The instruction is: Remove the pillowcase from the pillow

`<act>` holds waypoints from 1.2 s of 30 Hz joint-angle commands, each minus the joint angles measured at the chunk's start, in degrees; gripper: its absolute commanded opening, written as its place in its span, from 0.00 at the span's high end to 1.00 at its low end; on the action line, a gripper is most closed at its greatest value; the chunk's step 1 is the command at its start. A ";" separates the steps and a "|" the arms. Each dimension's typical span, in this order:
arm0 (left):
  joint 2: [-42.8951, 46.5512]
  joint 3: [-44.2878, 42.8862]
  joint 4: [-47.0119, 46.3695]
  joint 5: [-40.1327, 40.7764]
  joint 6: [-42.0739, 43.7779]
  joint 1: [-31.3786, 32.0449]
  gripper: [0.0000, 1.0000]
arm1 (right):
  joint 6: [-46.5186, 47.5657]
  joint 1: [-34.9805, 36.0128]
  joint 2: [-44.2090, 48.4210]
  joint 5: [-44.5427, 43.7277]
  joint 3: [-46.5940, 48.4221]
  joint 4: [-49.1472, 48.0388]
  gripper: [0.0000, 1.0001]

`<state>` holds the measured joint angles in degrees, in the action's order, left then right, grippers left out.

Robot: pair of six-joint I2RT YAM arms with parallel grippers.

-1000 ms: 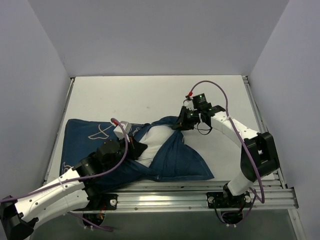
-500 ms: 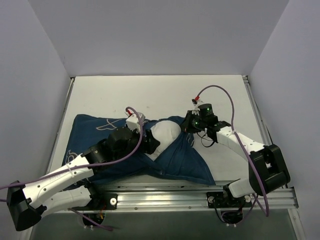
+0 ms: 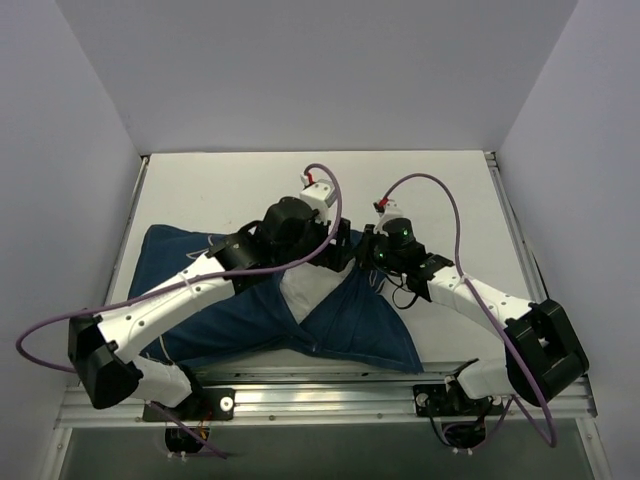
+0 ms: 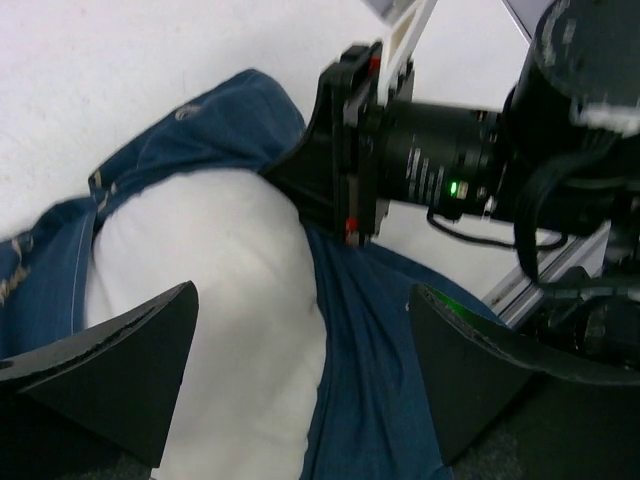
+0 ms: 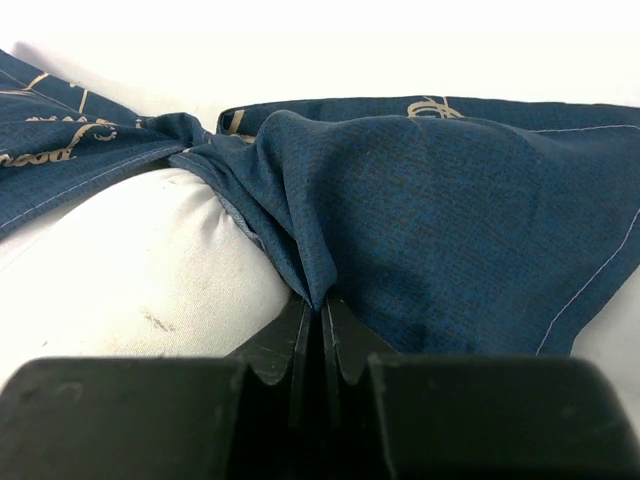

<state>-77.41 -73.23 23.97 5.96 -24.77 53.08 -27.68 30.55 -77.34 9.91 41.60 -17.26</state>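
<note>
The navy pillowcase (image 3: 200,290) lies spread across the near half of the table, its opening gathered near the middle. The white pillow (image 3: 300,290) bulges out of that opening. My left gripper (image 3: 338,258) hovers open above the exposed pillow (image 4: 220,290), one finger on each side and nothing between them (image 4: 310,370). A blue fold of the pillowcase (image 4: 370,340) runs under its right finger. My right gripper (image 3: 362,256) is shut on a pinched fold at the pillowcase's opening edge (image 5: 320,300), right beside the pillow (image 5: 130,270). The two grippers are close together.
The white table (image 3: 230,190) extends behind the cloth to the back wall. An aluminium rail (image 3: 330,385) runs along the near edge. Purple cables (image 3: 440,195) loop above both wrists. Grey walls close in the left, right and back.
My left gripper has opened, and its arm swung from the near left up and right over the pillowcase's opening. The right gripper stayed in about the same place, still pinching the cloth.
</note>
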 commanded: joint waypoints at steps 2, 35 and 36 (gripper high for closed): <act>-7.65 -9.37 4.24 -5.86 5.44 -3.76 0.06 | 1.31 1.09 1.49 -3.05 0.31 -1.47 1.00; -24.29 -12.02 9.79 -19.32 9.13 -8.43 0.96 | 4.39 1.53 2.99 -3.49 8.05 2.31 1.00; -23.76 -12.02 8.91 -19.23 9.57 -8.43 0.98 | 4.30 1.53 2.81 -4.19 8.23 2.40 1.00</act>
<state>-102.13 -86.67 32.47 -11.79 -15.97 44.80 -23.90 32.36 -75.48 8.36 46.59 -12.47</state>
